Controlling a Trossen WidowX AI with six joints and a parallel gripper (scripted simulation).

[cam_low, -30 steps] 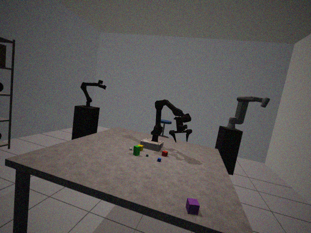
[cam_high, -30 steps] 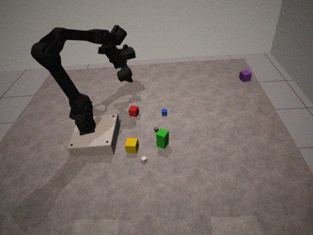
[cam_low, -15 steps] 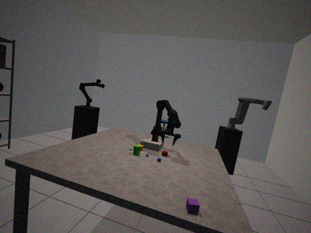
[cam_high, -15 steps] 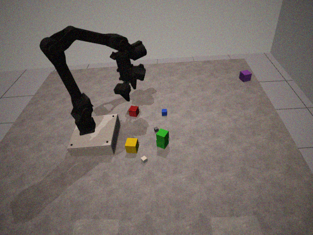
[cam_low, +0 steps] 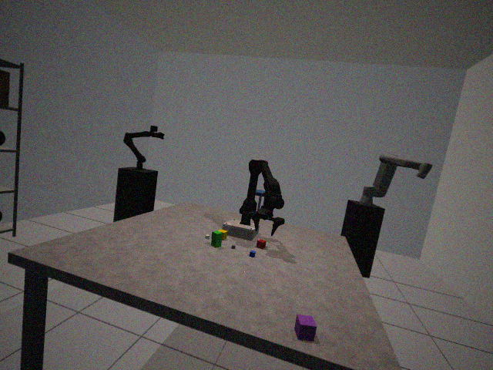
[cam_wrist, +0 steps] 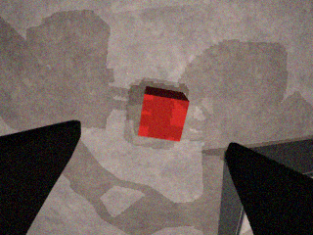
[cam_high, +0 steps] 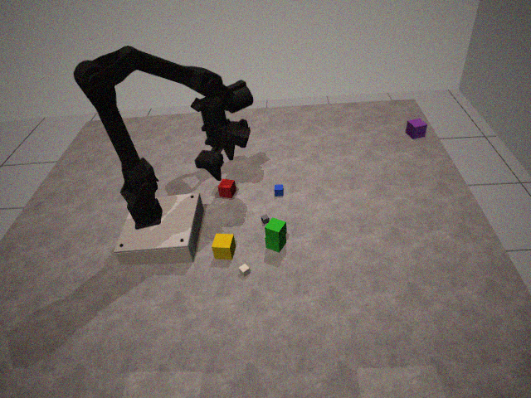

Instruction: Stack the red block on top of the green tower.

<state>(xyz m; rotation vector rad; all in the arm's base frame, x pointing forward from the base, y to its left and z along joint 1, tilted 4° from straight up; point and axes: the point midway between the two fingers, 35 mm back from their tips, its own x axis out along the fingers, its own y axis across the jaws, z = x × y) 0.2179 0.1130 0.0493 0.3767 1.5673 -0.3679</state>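
The black claw hung above the small red block, fingers wide apart, nothing between them! Over stood the green tower, upright, its top bare.

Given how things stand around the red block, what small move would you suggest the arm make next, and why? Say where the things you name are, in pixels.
I would probably shift the open hand (cam_high: 225, 168) (cam_low: 264, 230) (cam_wrist: 156, 139) slightly to center it over the red block (cam_high: 226, 188) (cam_low: 261, 243) (cam_wrist: 163, 117), then lower it: the block sits on the table, off the line between the fingertips in the wrist view.
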